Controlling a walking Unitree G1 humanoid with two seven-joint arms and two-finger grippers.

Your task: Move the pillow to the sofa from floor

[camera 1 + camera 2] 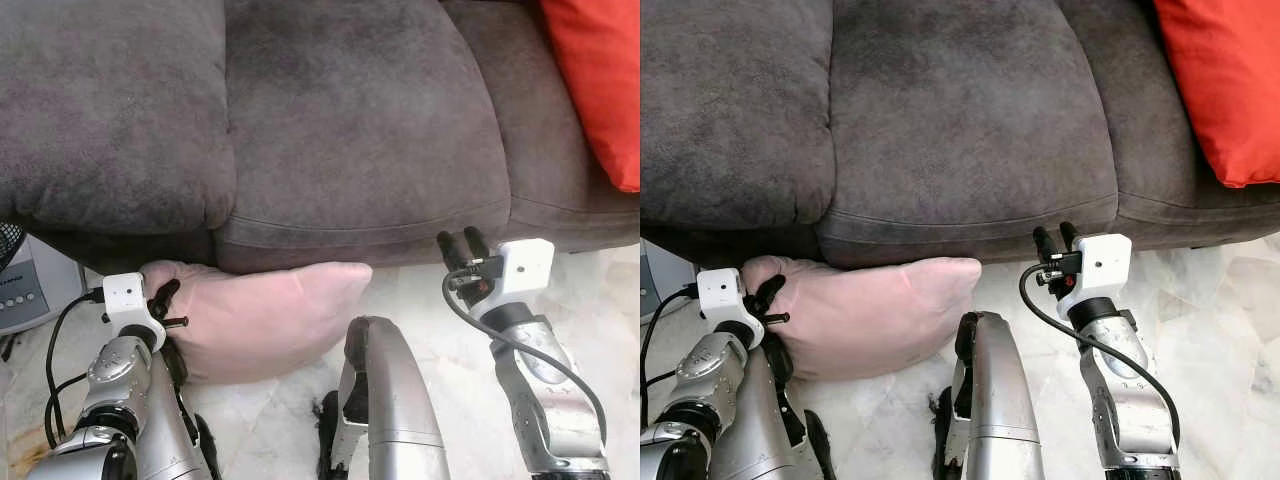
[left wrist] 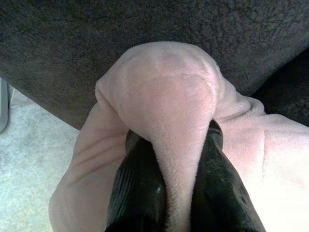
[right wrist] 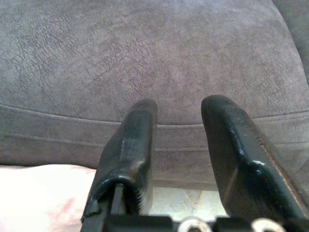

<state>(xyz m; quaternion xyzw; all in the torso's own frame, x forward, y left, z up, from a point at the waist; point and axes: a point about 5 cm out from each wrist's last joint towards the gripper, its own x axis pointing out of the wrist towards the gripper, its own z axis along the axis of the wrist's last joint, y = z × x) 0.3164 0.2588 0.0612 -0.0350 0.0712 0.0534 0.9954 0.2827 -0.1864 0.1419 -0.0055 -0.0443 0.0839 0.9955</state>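
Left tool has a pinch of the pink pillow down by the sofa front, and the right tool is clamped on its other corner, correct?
Not quite. The left tool does pinch a fold of the pink pillow at the sofa front, but the right tool holds nothing. The right wrist view shows its fingers apart, pointing at the seat cushion with an empty gap between them.

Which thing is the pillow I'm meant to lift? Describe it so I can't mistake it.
Find the dark grey sofa. On the pale floor under its front edge lies the pink pillow, a fold pinched in the left claw. Soft and pale pink, it differs from the red cushion up on the seat.
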